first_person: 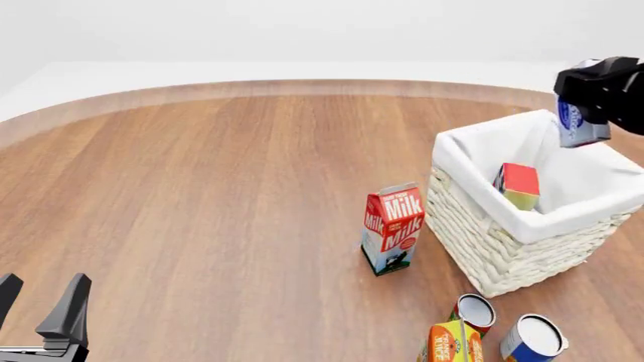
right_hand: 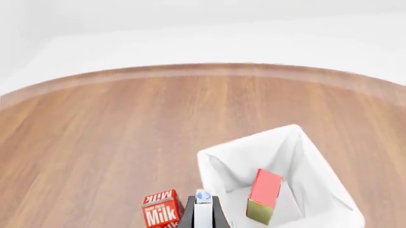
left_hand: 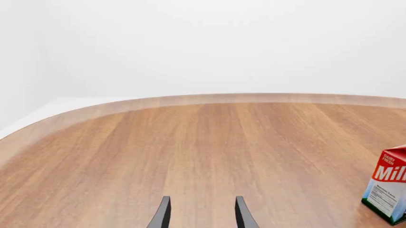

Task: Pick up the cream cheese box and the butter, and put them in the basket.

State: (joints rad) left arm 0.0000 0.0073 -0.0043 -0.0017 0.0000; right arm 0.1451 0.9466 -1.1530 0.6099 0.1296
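Butter (first_person: 517, 185) is lying in the basket (first_person: 503, 249); my right gripper (first_person: 589, 113) is clamping the cream cheese box (first_person: 581, 125) above it, release pending. Left gripper (first_person: 41, 302) is idling, spread and empty.

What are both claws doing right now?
Left claw: open, empty, low over the table.
Right claw: closed on the cream cheese box, above the basket.

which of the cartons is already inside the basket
The butter, the red and orange carton leaning against the liner inside the basket. The Milk carton and the orange-yellow carton stand on the table outside it.
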